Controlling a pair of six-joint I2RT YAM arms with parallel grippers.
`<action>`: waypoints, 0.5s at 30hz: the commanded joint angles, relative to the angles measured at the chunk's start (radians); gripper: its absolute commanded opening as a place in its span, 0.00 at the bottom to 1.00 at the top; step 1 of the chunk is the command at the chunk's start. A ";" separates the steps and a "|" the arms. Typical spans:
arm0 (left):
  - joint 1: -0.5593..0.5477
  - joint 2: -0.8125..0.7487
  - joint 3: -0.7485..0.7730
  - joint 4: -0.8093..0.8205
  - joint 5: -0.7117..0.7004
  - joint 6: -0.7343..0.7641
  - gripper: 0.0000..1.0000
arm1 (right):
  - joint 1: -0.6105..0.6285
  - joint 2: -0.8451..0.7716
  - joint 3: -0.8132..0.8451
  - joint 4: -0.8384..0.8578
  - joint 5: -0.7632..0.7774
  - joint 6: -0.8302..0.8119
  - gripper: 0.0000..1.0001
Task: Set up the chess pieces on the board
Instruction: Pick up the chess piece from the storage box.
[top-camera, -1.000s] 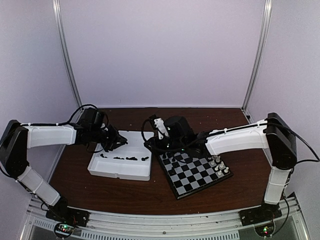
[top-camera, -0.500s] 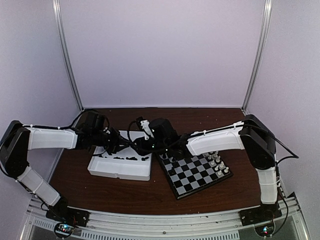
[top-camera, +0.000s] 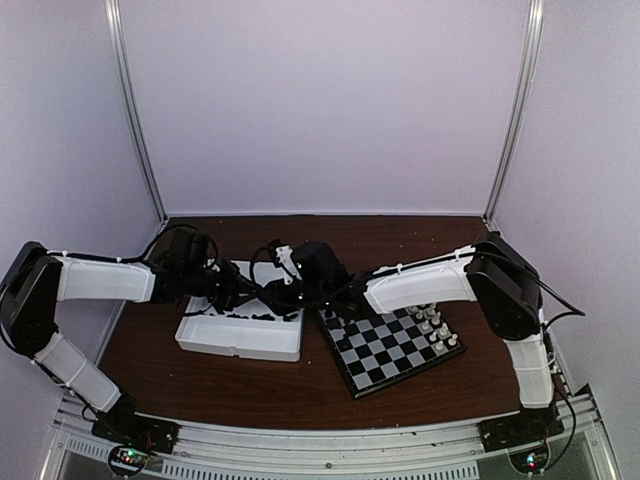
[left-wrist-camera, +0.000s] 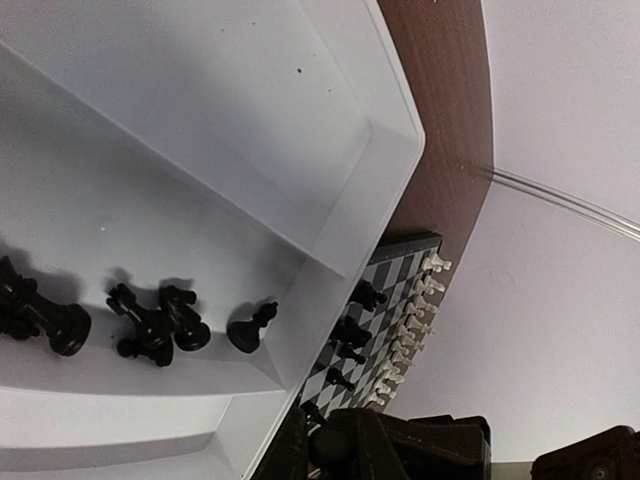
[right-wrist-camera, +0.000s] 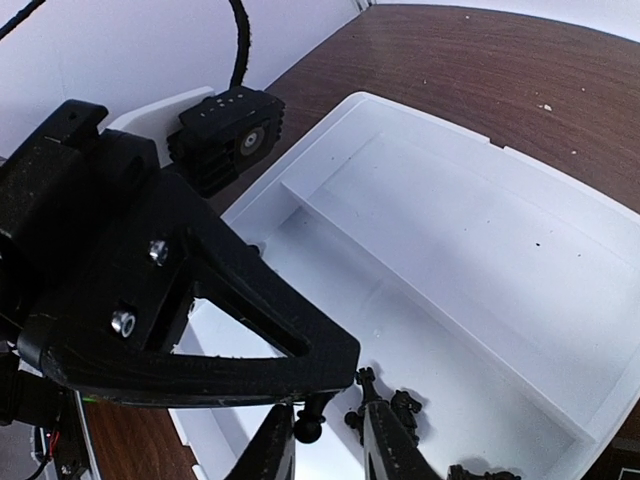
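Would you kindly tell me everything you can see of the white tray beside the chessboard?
The white tray is a shallow rectangle, apparently plastic, with raised walls and low ridges dividing it into long compartments. It lies flat on the brown table, left of the board. Black chess pieces lie in one compartment; the far one shows none.

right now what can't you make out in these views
Top view: tiny black plastic chess pieces in white partitioned plastic tray, too small to identify.
Left wrist view: small black-and-grey checkered board, mostly hidden behind tray wall.
Right wrist view: whether left hand grips a piece, hidden by its own body.
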 joint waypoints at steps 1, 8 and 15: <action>-0.004 -0.006 -0.009 0.061 0.025 -0.010 0.11 | 0.003 0.026 0.045 0.002 -0.016 0.009 0.23; -0.004 -0.003 -0.019 0.077 0.024 -0.017 0.11 | 0.003 0.028 0.047 0.008 -0.018 0.019 0.03; -0.004 -0.036 -0.005 0.071 -0.008 0.042 0.30 | 0.000 -0.034 0.018 -0.034 0.011 0.011 0.00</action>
